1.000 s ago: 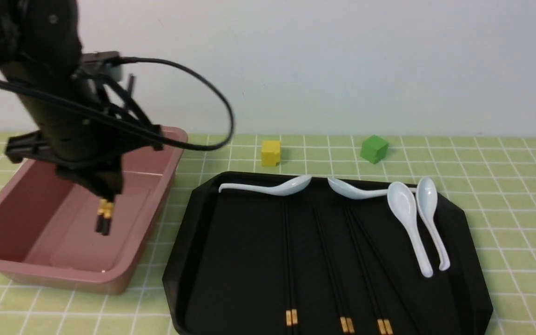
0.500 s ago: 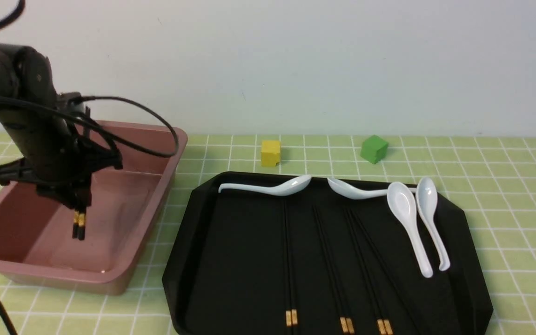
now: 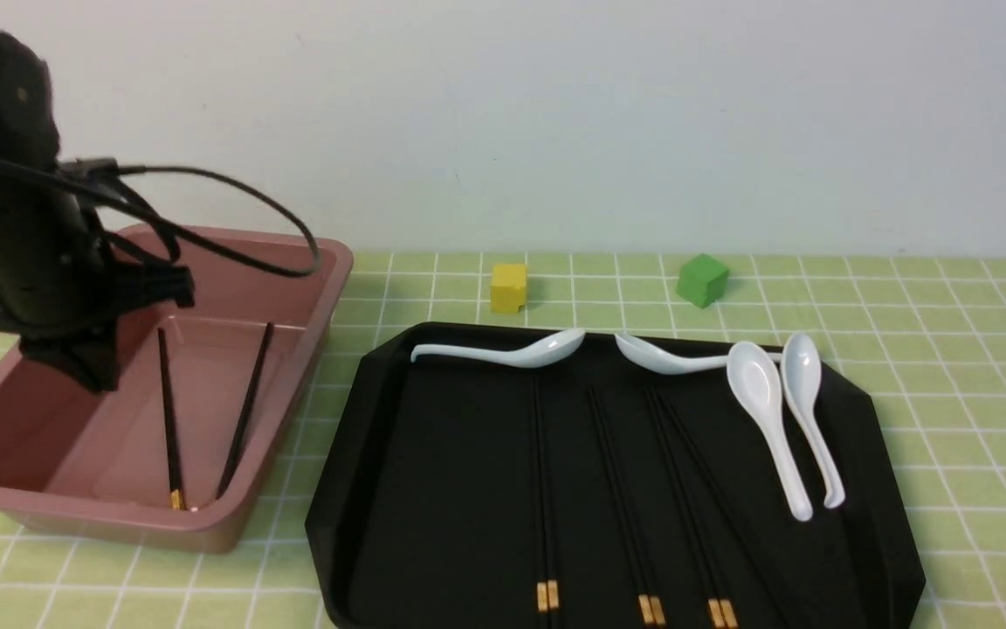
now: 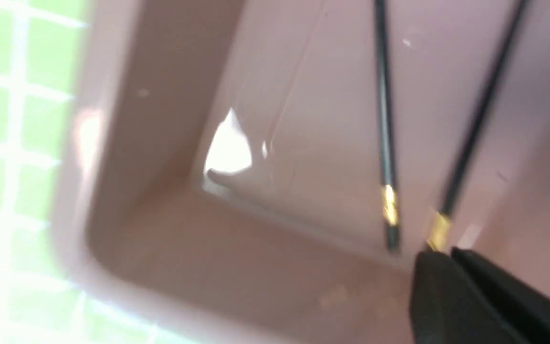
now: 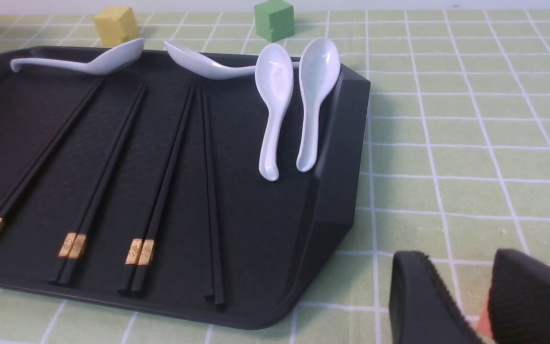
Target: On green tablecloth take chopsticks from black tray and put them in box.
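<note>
Lying splayed in a V on the floor of the pink box (image 3: 328,262) at the left edge, two chopsticks (image 3: 168,419) are sitting loose, probably because nothing is pinching them. The left gripper (image 4: 447,255) is hanging over them, pointing down into the box, fingers close together around nothing; can't tell if it's fully closed. More chopsticks (image 3: 542,489) are waiting on the black tray (image 3: 346,489) by the near edge. The right gripper (image 5: 463,260) is idling near the right corner, fingers apart.
</note>
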`<state>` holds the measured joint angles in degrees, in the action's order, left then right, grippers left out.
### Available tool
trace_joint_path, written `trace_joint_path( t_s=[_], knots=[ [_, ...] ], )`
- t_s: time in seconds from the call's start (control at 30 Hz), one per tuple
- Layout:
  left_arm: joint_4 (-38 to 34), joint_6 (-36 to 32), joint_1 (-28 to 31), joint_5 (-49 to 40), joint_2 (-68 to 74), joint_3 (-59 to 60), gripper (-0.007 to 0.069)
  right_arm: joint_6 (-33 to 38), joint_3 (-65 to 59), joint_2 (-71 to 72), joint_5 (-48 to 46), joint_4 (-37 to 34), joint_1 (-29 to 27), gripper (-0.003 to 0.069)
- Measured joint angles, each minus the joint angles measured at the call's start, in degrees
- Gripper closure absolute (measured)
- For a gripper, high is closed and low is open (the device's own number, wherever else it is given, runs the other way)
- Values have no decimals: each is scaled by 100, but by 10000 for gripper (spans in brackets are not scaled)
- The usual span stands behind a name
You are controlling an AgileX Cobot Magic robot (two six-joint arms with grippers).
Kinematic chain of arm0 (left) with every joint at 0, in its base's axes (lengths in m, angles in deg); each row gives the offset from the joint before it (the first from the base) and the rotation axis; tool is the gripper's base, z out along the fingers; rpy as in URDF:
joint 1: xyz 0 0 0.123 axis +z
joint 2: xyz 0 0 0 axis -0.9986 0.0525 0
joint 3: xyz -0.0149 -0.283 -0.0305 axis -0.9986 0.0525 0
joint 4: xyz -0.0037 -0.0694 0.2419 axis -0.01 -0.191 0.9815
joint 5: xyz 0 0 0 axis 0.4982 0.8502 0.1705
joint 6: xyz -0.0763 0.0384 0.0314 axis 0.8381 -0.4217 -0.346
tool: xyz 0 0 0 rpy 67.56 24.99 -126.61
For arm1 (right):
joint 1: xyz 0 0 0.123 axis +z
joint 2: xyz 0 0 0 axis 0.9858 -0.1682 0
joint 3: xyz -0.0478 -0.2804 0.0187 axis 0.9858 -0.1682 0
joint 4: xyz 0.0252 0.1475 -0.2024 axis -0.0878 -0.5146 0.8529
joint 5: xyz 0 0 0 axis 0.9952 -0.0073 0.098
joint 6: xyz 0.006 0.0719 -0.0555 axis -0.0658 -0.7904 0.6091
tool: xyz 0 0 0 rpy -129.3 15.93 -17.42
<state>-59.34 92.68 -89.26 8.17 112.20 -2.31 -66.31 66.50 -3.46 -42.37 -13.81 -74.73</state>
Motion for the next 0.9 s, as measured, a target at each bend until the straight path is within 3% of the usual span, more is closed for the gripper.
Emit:
trace_joint_path(
  t_s=[0.17, 0.33, 0.6, 0.73, 0.9],
  knots=[
    [-189, -6, 0, -34, -1514, 458, 637, 0, 0, 0, 0, 0, 0, 419],
    [-444, -17, 0, 557, -3296, 1797, 637, 0, 0, 0, 0, 0, 0, 419],
    [-1446, -553, 0, 2404, -6949, 5082, 637, 0, 0, 0, 0, 0, 0, 419],
    [-1520, -579, 0, 3368, -7966, 5933, 637, 0, 0, 0, 0, 0, 0, 419],
    [-1467, -592, 0, 3715, -8719, 6485, 637, 0, 0, 0, 0, 0, 0, 419]
  ],
)
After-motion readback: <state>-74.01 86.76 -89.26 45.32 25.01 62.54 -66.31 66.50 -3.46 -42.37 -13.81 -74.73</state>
